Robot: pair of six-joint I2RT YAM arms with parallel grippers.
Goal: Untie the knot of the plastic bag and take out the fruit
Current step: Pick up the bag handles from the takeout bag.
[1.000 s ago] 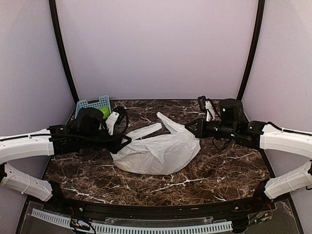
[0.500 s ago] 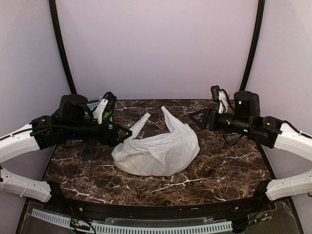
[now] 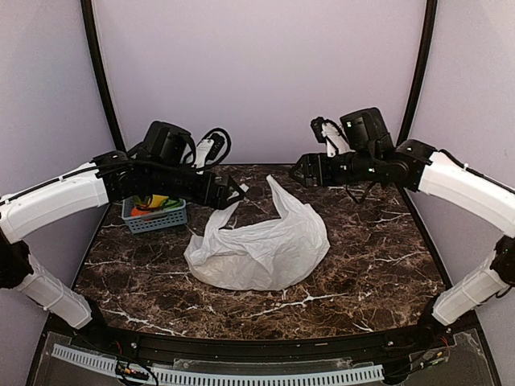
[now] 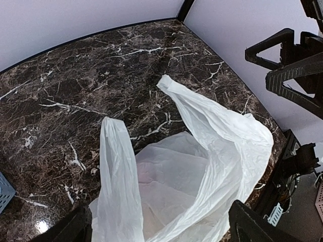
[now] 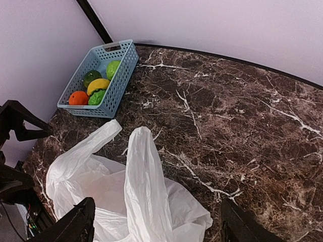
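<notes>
Dark marble worktop: crinkly white plastic bag lies central, ringed by bare marble; left fingers, right fingers spread apart above.

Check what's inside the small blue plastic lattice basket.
In the basket, the right wrist view shows an orange round fruit, a yellow one and three green ones. Anything under them is covered.
</notes>
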